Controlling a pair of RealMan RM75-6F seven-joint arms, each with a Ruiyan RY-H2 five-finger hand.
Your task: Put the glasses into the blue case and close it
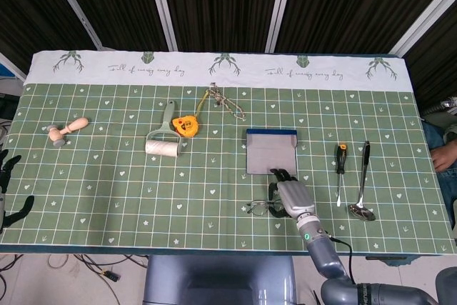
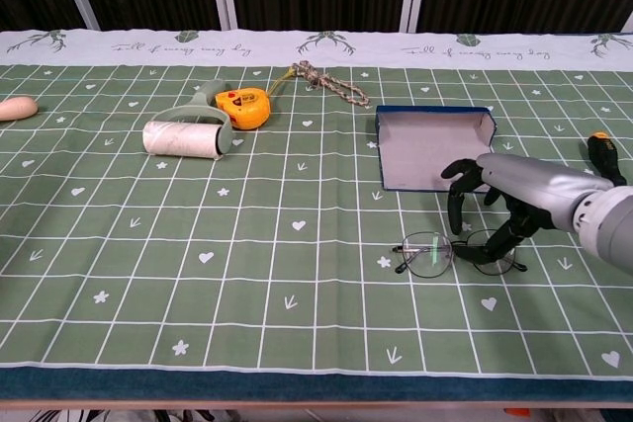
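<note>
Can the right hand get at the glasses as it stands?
Probably yes. The right hand hangs right over the glasses, fingers curled down at the frame, and nothing lies between them. The open blue case sits just behind, clear of the way. No grip shows yet.

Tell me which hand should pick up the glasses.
The right hand. It hovers right over the glasses with fingers spread, beside the open case. The left hand is at the table's far left edge, away from both.
</note>
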